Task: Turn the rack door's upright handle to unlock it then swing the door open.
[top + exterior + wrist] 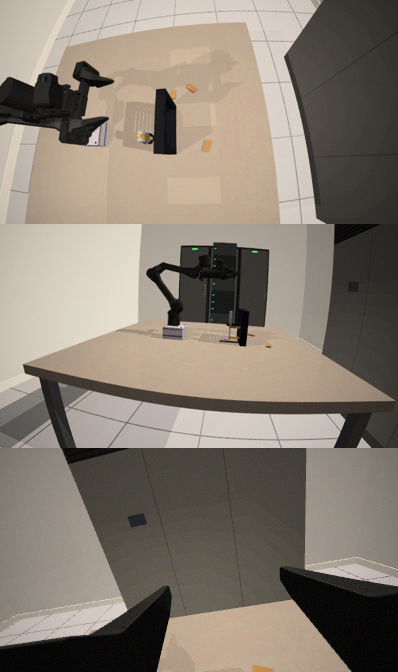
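The black rack frame (pixel 160 124) (pixel 244 328) stands upright on the table. The upright handle (pixel 143 137) (pixel 230 318), grey with a yellow band, is on the frame's arm-facing side, near one end, on yellow mounts. No door leaf shows standing out from the frame; the door's face is hidden in the top and exterior views. The handle's exact turn is hard to tell. My gripper (pixel 111 99) (pixel 237 273) (pixel 223 582) is open and empty, high above the table and well above the handle, touching nothing. The wrist view shows neither frame nor handle.
Orange blocks (pixel 191 88) (pixel 173 94) (pixel 207 145) (pixel 268 345) (pixel 262 668) lie on the table (pixel 140 186) (pixel 140 361) beyond the frame. The arm stands on a pale base block (pixel 102 135) (pixel 174 333). Dark cabinets (pixel 348 93) (pixel 351 317) (pixel 200 538) stand past the table.
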`<state>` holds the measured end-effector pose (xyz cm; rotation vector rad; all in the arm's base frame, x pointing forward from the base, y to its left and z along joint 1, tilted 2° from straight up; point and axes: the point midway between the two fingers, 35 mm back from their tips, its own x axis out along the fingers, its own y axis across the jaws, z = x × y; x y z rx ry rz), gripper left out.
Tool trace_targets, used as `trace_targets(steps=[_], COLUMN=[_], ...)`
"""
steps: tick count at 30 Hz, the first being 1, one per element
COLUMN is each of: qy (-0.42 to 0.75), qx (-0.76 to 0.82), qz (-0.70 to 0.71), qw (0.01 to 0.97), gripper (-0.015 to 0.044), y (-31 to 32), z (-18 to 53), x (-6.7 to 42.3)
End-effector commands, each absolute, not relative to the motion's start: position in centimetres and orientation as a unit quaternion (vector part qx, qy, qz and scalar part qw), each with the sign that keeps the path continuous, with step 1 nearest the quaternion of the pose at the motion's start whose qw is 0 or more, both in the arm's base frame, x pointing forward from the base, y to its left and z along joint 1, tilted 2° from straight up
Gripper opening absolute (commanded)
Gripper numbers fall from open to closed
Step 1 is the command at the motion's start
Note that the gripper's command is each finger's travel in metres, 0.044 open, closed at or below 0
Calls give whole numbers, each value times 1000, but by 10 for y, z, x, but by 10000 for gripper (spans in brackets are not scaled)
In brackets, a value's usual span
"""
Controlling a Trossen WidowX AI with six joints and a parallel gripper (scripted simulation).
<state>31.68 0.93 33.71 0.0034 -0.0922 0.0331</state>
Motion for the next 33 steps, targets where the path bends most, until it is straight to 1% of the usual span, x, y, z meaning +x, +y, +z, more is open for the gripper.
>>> trace_targets(steps=[1,4,5,19,33], qy=[-44,-12,2,197,385], qx=[1,-2,-3,-18,-27], qz=[16,13,12,-2,-9], qw=[999,1000,1000,980,923], gripper=[374,295,291,291,291], y=[9,7,7,-6,-20], z=[337,330,327,279,233], x=[317,326,329,361,367])
